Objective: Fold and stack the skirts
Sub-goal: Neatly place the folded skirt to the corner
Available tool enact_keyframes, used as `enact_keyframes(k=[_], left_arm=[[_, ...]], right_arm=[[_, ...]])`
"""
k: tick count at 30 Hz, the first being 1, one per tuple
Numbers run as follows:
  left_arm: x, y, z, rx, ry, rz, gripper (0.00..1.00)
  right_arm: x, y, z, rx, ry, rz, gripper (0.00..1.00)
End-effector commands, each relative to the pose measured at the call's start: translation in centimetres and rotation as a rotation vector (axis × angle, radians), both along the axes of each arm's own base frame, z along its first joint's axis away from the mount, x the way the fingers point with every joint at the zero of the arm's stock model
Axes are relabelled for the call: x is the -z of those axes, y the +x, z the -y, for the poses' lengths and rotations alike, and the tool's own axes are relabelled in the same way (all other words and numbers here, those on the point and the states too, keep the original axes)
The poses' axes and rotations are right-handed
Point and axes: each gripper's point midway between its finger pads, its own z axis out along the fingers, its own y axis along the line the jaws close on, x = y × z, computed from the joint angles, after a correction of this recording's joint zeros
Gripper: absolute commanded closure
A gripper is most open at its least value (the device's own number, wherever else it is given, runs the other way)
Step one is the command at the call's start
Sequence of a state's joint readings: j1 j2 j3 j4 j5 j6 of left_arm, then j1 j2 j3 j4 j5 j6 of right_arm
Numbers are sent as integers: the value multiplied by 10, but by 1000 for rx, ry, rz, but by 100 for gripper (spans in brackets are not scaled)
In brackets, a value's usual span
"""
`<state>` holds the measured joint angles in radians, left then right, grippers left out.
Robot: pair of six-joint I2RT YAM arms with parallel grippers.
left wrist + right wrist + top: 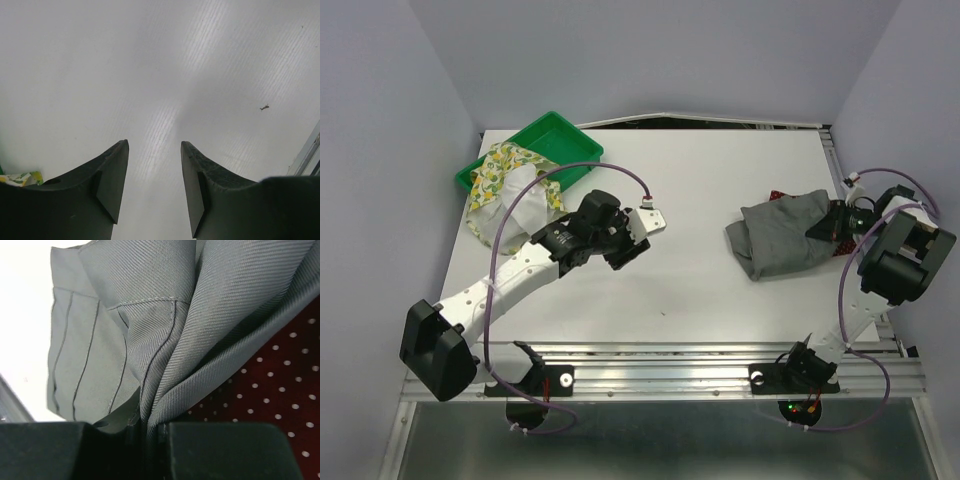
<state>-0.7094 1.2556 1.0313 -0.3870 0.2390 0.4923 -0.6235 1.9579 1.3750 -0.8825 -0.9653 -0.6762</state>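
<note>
A fold of the grey skirt (pixel 165 315) is pinched between the nearly closed fingers of the right gripper (pixel 147 432), the dark red skirt (pixel 270 390) just beside them. Nothing is held by the half-open left gripper (pixel 155 185). Such soft, limp cloth is judged best gripped at a hem.

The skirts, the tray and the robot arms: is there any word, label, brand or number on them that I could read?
None: no readable text in any view.
The grey skirt shows only stitching, the dark red skirt only white dots, the lemon-print skirt only fruit, and the green tray is plain.
Any marks on the left arm or right arm are too small to tell.
</note>
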Motion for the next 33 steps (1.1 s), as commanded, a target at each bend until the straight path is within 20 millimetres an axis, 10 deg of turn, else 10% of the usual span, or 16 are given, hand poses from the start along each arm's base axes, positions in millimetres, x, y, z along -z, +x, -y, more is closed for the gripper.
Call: enact_keyframes(k=[1, 3, 13, 23, 33], left_arm=[[-20, 9, 5, -5, -37, 33, 43], [-20, 8, 5, -4, -40, 35, 43], [-26, 9, 3, -30, -87, 16, 43], [-30, 22, 1, -79, -181, -30, 43], [-23, 27, -12, -129, -234, -64, 43]], right_arm=[[5, 20, 32, 50, -140, 58, 82], [2, 21, 36, 69, -162, 53, 48], [-62, 22, 65, 244, -482, 148, 19], [-100, 25, -55, 104, -606, 239, 22], [-51, 30, -138, -42, -744, 152, 28]])
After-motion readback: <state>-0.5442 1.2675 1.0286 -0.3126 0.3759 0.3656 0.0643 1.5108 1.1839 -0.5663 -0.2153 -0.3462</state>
